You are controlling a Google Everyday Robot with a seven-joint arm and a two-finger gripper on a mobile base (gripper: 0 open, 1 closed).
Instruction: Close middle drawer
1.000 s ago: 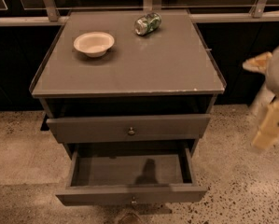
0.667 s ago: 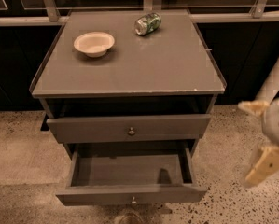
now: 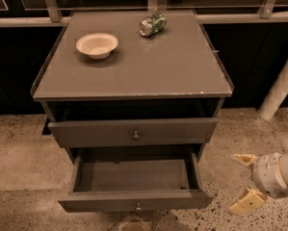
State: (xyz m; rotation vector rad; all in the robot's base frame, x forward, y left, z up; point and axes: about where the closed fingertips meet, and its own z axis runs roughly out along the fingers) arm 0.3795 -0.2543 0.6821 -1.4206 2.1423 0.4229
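Splayed tool [image 3: 232,183] right of pulled-out middle drawer [image 3: 134,201]

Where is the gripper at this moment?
In the camera view the gripper is at the lower right, over the speckled floor, just right of the pulled-out middle drawer and not touching it, with its fingers open.

A bowl [image 3: 97,44] sits left of a can [image 3: 152,24] on the counter [image 3: 158,69], the middle drawer [image 3: 134,176] juts forward below, and the gripper [image 3: 235,183] is to its right.
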